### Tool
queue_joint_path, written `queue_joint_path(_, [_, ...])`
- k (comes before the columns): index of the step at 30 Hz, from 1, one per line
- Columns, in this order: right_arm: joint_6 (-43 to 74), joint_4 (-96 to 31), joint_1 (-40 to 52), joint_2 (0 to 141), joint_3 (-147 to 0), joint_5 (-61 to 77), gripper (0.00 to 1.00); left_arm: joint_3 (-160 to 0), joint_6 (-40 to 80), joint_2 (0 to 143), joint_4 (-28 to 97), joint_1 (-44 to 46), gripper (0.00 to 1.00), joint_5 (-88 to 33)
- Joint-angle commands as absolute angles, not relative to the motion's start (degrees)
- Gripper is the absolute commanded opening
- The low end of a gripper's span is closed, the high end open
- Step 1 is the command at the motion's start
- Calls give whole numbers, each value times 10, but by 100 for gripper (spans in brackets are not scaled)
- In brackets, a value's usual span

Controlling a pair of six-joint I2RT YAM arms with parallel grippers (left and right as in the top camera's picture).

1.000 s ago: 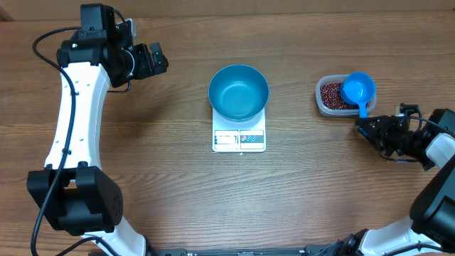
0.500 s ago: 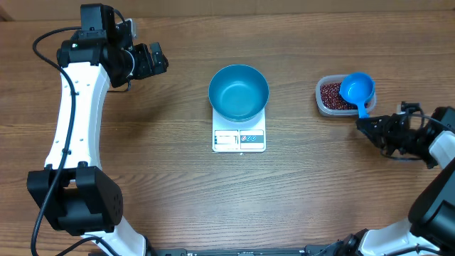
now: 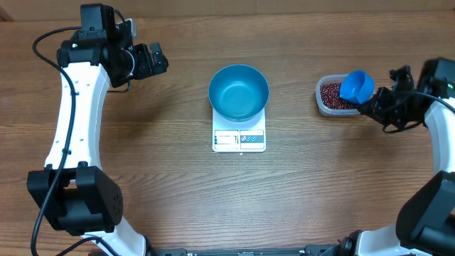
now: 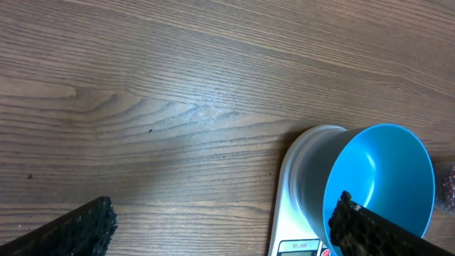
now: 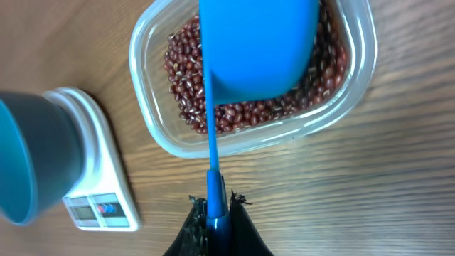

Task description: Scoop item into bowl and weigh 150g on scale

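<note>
Blue plastic now in the grip: right end effector (image 3: pixel 375 107) clenched on the handle of the scoop (image 5: pixel 256 50), jaws apart a second ago, arm swung up beside the tub (image 5: pixel 153 135). Means scooping can start; nothing weighed yet. Well off to its left, across the worktop (image 3: pixel 178 185), empty bowl (image 3: pixel 238 92) on the scale (image 3: pixel 239 140). Just ahead of its fingertips, beans (image 5: pixel 185 78) in the tub, under the scoop's cup. Left end effector (image 3: pixel 158 60) released, holding nothing, farther off still.
</note>
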State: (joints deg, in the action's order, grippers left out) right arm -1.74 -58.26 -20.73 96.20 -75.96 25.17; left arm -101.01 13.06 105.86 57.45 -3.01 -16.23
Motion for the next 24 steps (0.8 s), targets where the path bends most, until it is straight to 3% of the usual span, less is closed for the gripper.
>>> queue_joint_path(1, [-127,-605,-179,947,-812,189,4,-1022,116,1041,574,-29,100,-159])
queue_joint_path(6, [-198,-634,-151,947,-868,169,4,-1022,116,1041,574,-29,100,-159])
queue_joint_path(18, [-331,-664,-13,954,-882,-182,4,-1022,116,1041,574,-29,100,-159])
queue_joint_path(24, [-348,-688,23,990,-881,-206,4,-1022,116,1041,574,-29,99,-159])
